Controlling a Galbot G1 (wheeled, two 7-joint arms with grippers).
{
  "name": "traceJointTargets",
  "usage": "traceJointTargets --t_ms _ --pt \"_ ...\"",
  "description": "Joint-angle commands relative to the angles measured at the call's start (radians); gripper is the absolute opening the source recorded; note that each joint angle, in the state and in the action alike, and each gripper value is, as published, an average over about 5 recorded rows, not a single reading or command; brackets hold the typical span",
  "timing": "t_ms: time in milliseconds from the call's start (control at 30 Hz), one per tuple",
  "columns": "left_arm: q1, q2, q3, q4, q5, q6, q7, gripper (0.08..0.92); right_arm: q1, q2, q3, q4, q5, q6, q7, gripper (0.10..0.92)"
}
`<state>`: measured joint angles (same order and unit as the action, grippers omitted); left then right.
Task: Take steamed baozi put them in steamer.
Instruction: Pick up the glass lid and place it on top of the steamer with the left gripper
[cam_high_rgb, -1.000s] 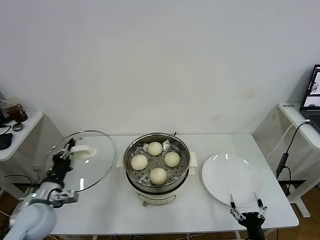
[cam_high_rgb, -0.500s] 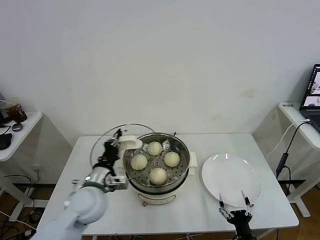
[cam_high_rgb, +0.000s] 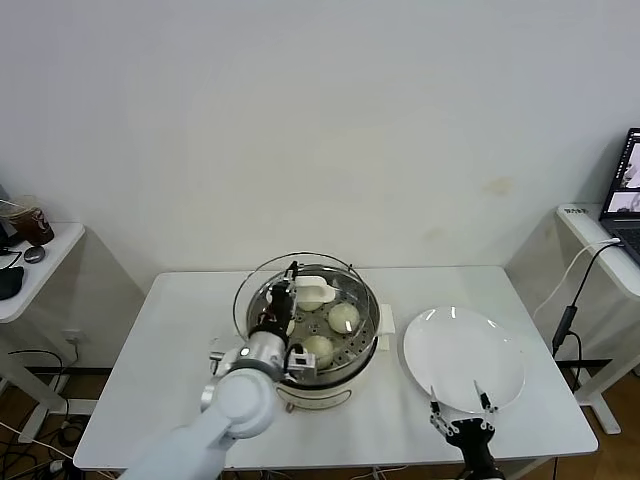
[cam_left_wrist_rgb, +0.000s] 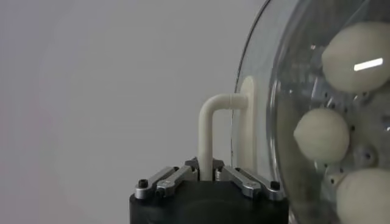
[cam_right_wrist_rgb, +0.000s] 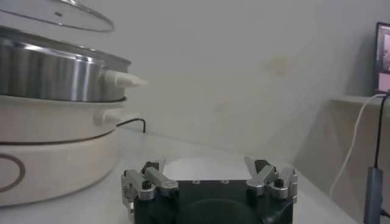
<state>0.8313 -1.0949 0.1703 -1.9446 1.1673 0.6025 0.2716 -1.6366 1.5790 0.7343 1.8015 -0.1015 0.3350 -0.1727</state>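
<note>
The steamer (cam_high_rgb: 362, 345), a shiny steel pot on a white base, stands mid-table. Three baozi show on its perforated tray (cam_high_rgb: 344, 317) (cam_high_rgb: 318, 350) (cam_high_rgb: 311, 297); a fourth is hidden behind my left arm. My left gripper (cam_high_rgb: 287, 298) is shut on the white handle (cam_left_wrist_rgb: 210, 128) of the round glass lid (cam_high_rgb: 330, 268) and holds it tilted just above the pot. In the left wrist view the baozi (cam_left_wrist_rgb: 322, 135) show through the lid's glass (cam_left_wrist_rgb: 262, 91). My right gripper (cam_high_rgb: 458, 405) is open and empty at the table's front edge, by the plate. The right wrist view shows the steamer (cam_right_wrist_rgb: 55, 70) beside that gripper (cam_right_wrist_rgb: 205, 164).
An empty white plate (cam_high_rgb: 463, 357) lies right of the steamer, also in the right wrist view (cam_right_wrist_rgb: 195, 167). The white table (cam_high_rgb: 165, 350) has bare room on its left. A side table with a cup (cam_high_rgb: 35, 222) stands far left; a laptop (cam_high_rgb: 628, 190) and hanging cable are far right.
My left arm has carried the glass lid rightwards from the table's left side to over the steamer. My right gripper has shifted a little left along the front edge.
</note>
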Motion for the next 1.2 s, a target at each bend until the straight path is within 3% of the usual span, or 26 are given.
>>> traceJointTargets --t_ms 33,967,1200 --pt "-0.029 -0.062 0.071 0.083 0.068 0.005 -0.009 0.175 0.0 0.001 -0.008 -0.007 -0.007 0.003 0.002 0.823" --pt "0.008 -0.075 0.04 0.121 0.041 -0.012 -0.059 0.175 -0.01 0.001 -0.023 -0.004 -0.016 0.006 0.006 0.823" --pt "0.05 -0.059 0.011 0.067 -0.017 -0.013 -0.081 0.181 -0.011 0.001 -0.022 -0.001 -0.017 0.005 0.006 0.823"
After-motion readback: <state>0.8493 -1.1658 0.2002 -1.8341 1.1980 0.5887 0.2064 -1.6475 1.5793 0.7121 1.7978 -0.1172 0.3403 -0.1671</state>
